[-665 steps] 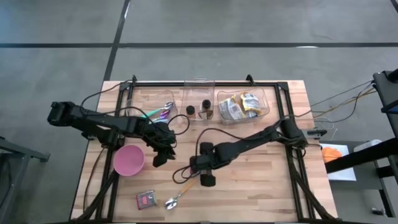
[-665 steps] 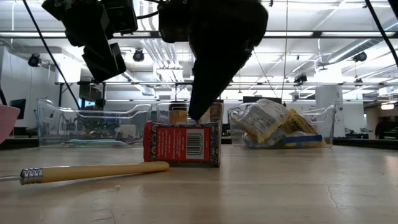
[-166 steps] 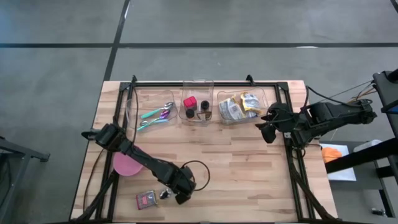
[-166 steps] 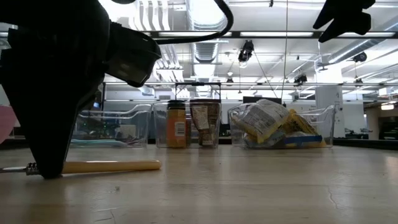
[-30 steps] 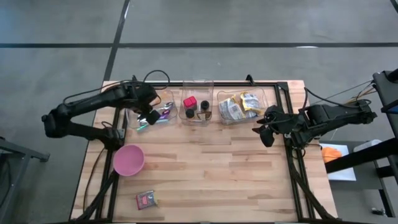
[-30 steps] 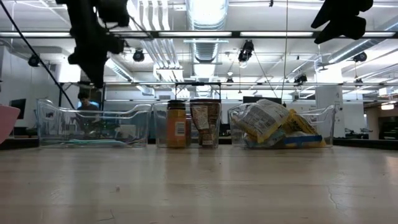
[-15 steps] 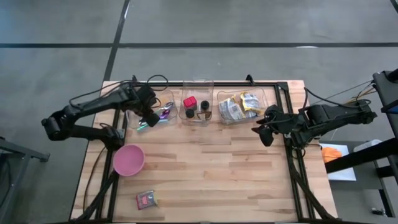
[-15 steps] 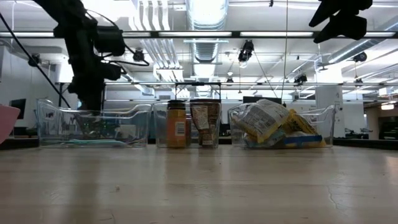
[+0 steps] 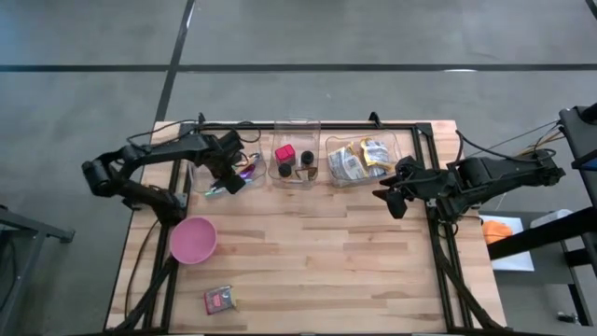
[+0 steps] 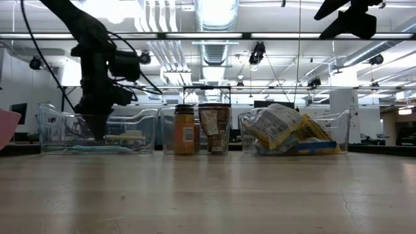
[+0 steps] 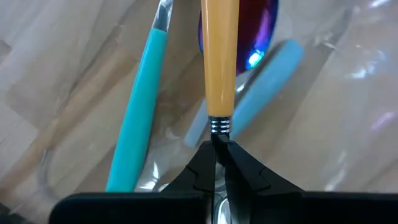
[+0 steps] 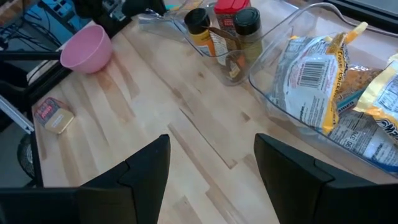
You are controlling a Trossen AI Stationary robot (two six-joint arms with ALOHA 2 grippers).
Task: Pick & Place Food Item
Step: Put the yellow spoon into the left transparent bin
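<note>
Left pincer (image 11: 217, 146) clamps wooden-handled utensil (image 11: 221, 59) inside clear bin (image 9: 207, 149) walls

We note yellow-handled utensil (image 11: 221, 56): smooth straight handle with ribbed metal collar, collar end pinched between closed fingers of left gripper (image 11: 217, 146), handle reaching down into clear bin (image 9: 207, 147), upper left of high view. We note red food packet (image 9: 219, 300): small, lying flat on tabletop, lower left of high view.
</note>
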